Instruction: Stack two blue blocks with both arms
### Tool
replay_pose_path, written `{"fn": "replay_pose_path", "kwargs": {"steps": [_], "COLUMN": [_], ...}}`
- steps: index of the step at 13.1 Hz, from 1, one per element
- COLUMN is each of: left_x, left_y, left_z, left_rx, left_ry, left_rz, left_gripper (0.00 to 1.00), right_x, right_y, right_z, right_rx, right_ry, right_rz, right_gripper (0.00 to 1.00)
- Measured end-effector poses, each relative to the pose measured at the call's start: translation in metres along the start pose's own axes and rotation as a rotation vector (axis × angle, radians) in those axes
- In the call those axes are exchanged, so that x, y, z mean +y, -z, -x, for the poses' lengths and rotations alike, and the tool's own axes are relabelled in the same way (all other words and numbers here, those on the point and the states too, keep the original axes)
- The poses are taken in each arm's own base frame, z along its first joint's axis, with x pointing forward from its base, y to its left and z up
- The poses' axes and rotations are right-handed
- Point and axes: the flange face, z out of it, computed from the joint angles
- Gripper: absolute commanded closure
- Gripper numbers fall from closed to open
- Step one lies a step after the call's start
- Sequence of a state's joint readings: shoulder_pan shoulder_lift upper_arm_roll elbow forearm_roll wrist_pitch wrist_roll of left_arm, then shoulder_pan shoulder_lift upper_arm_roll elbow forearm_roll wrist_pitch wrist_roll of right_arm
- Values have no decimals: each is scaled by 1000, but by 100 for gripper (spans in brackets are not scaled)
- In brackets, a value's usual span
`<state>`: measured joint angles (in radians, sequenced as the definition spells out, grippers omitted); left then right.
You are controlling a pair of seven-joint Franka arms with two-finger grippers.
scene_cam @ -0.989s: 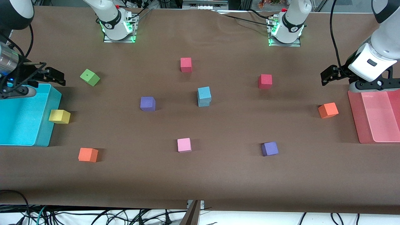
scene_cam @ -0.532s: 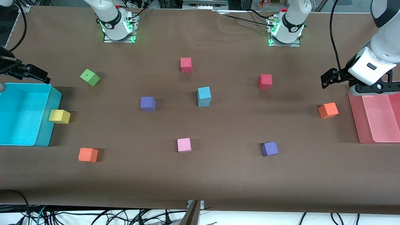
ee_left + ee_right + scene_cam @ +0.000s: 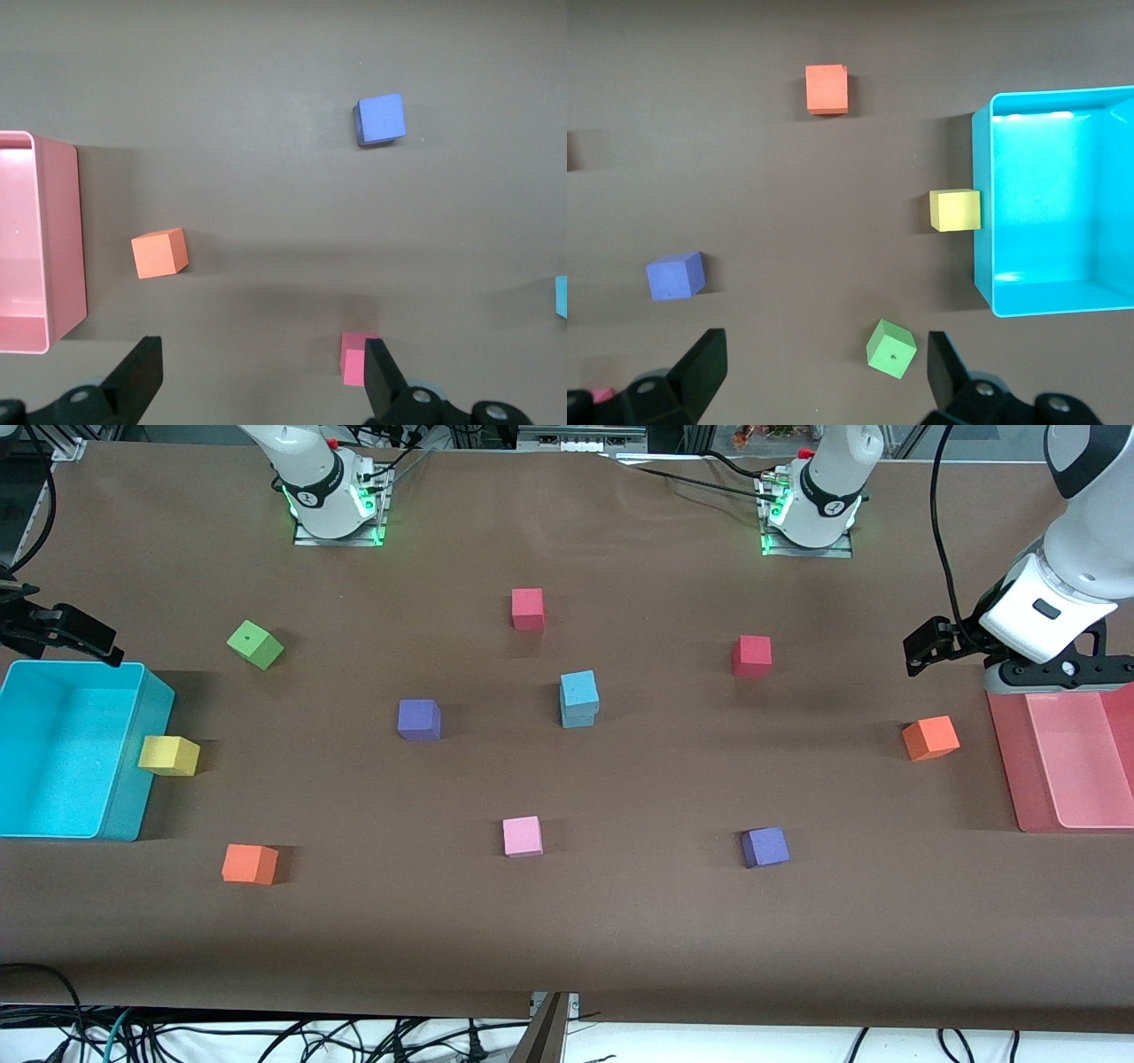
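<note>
At the right arm's end of the table, the right gripper [image 3: 75, 636] hangs over the table by the top edge of the cyan bin [image 3: 120, 797], fingers [image 3: 702, 365] spread wide with nothing between them. A yellow cube [image 3: 168, 755] sits touching the bin's wall, a green cube [image 3: 255, 645] lies tilted farther from the front camera, and an orange cube [image 3: 250, 864] sits nearer to it. Moving along, a purple cube [image 3: 419, 719] stands alone, a pink cube [image 3: 522, 836] lies nearer the camera, and a red cube [image 3: 527, 608] sits toward the bases. And there in the middle of the table are the blue blocks [image 3: 579, 699], one stacked squarely on the other, well apart from both grippers! Next come a second red cube [image 3: 751, 655] and a second purple cube [image 3: 765, 847], then another orange cube [image 3: 930, 738] near the pink bin [image 3: 1019, 779]. The left gripper [image 3: 930, 646] hovers over the table just above that bin's corner, fingers [image 3: 142, 376] open and holding nothing.
</note>
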<state>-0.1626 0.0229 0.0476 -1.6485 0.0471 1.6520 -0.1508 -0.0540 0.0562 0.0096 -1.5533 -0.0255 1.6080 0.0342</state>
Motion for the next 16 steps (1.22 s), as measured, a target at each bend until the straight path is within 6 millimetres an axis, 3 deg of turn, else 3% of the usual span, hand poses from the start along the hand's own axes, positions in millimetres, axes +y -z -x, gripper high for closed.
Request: {"fn": "replay_pose_path", "kwargs": {"steps": [4,16], "left_x": [0,-3], "left_y": [2,5], "left_z": [0,0], "left_rx": [3,1], "left_ry": [0,17], "left_rz": [1,47], "left_gripper": [0,0], "right_x": [-13,-14], "right_y": [-8,-8], "right_z": [-3,-3], "right_rx": [-9,-9], "right_ry": [19,20], "right_rz": [0,0], "right_gripper": [0,0]}}
